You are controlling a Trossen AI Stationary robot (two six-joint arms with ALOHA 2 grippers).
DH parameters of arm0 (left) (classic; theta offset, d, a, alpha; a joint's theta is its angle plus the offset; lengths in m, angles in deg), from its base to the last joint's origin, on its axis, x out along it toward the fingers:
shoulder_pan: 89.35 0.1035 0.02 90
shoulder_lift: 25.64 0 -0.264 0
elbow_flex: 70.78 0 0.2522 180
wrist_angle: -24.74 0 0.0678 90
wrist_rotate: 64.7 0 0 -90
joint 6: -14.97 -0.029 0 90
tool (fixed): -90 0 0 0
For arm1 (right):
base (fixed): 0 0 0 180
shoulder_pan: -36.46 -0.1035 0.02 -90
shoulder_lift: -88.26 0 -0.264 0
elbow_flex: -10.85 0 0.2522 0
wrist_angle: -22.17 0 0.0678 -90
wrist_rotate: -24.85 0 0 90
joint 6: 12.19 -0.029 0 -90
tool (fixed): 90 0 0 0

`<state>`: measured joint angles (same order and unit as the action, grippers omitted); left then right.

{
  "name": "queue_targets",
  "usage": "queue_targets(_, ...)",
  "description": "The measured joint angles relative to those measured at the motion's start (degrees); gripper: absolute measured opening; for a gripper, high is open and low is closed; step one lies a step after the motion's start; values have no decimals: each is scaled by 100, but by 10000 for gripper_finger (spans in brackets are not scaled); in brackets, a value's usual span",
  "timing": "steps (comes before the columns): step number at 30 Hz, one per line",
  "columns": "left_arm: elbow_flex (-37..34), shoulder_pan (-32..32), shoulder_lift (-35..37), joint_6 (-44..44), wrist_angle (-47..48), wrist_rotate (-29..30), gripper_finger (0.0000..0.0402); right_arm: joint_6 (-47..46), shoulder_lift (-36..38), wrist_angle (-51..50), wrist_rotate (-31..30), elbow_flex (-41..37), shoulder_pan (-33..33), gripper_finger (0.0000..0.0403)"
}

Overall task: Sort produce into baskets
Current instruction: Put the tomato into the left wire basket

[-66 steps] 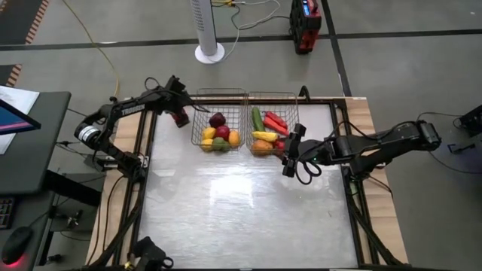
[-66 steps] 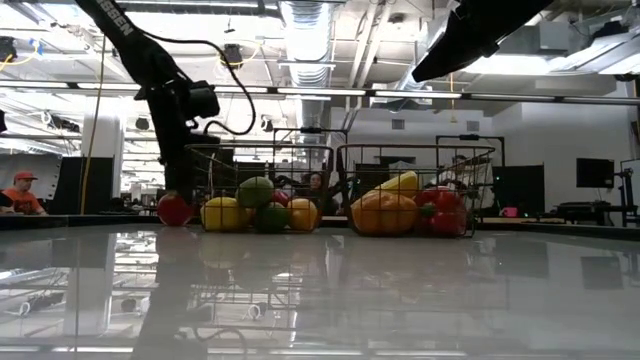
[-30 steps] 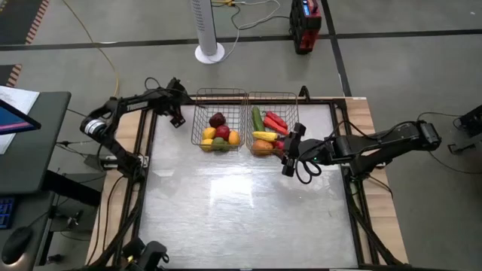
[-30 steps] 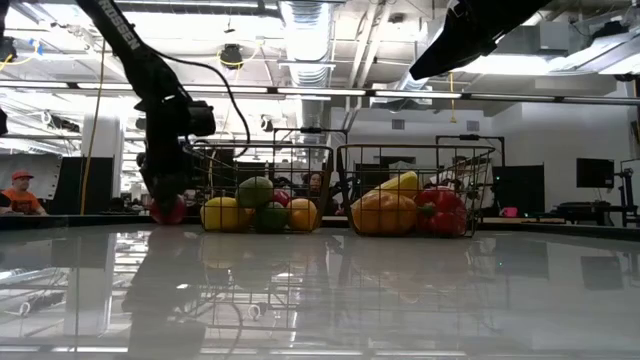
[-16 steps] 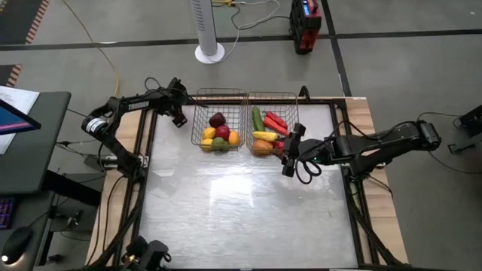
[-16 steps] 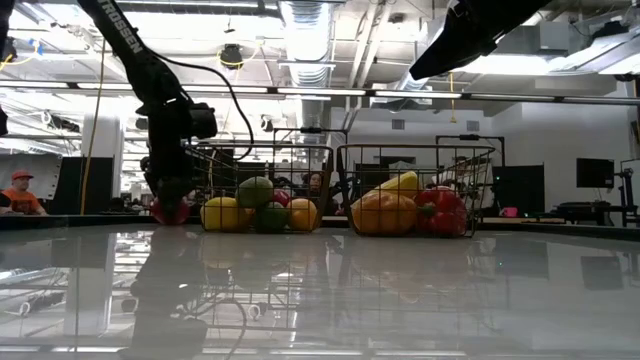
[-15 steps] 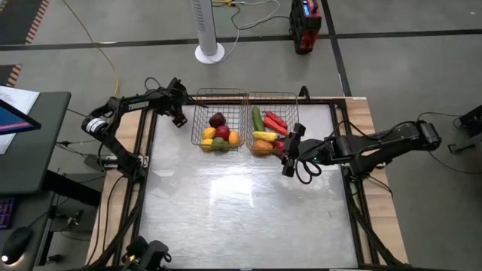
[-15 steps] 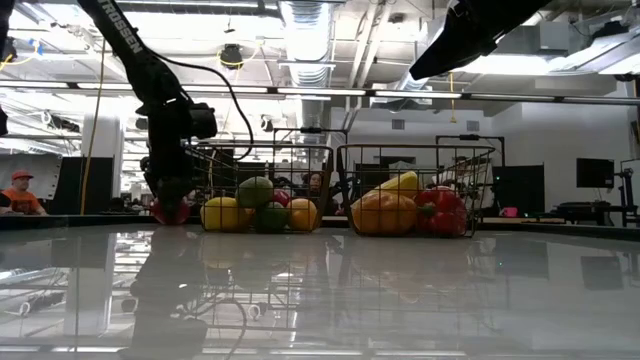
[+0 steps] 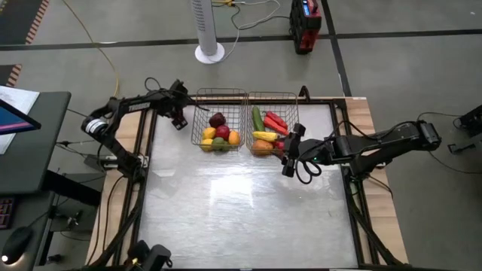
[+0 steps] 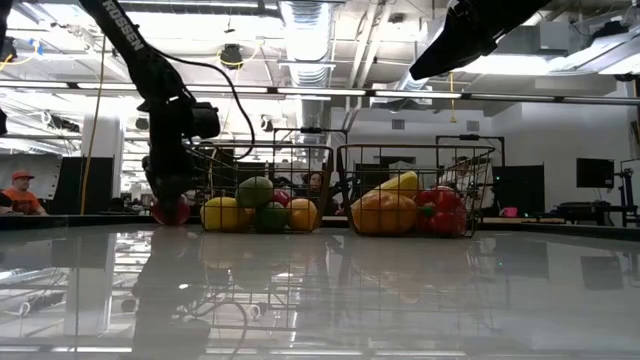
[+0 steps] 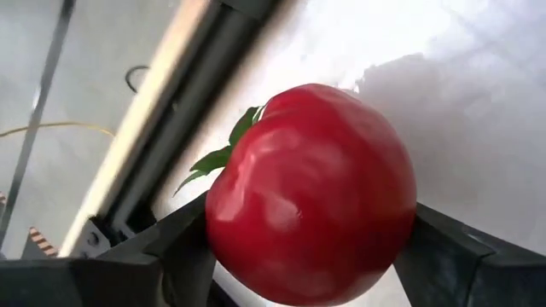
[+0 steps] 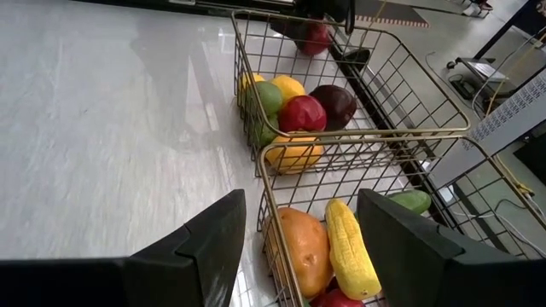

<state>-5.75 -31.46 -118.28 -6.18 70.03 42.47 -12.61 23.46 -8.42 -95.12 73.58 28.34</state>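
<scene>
A red apple [image 11: 311, 196] with a green leaf sits on the table at the far left, just outside the left basket [image 9: 200, 113]. My left gripper [image 10: 170, 200] stands over it, shut on it. The apple [image 10: 171, 212] also shows in the low view. Both wire baskets hold produce: the left one has lemons, a lime, an orange and dark red apples, and the right basket [image 9: 290, 105] has a cucumber, chilis, corn and an orange piece. My right gripper [image 9: 287, 159] hovers open near the right basket's near side, with nothing between its fingers. My left gripper pinches the red apple by its two opposite sides [image 11: 223, 230] between its two fingers. The fingers come steeply from above, slanting down. The apple's underside rests on the table, and its leaf points away from the fingers.
The two baskets [image 10: 300, 160] [image 10: 440, 160] stand side by side at the table's far edge. The table's black frame rail [image 9: 151, 128] runs close beside the apple. The wide near part of the table [image 9: 248, 211] lies bare. People show in the room behind.
My left gripper has come down around the red apple beside the left basket and has then kept its place over it. The apple has stayed where it was on the table. My right arm has kept still.
</scene>
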Motion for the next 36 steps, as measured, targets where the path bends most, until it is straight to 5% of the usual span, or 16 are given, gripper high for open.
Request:
queue_targets(9,-7,-182,803,292,1248,-39,274,-17,-2,-1,0,0,0,253)
queue_targets(17,-7,-591,2045,804,1957,-741,275,28,-2,37,0,0,23,253)
queue_targets(27,-7,-1625,3301,1587,2033,-898,275,60,-2,109,11,0,37,253)
queue_targets(36,-4,-2838,3457,1447,1967,-765,275,97,-4,126,13,0,112,253)
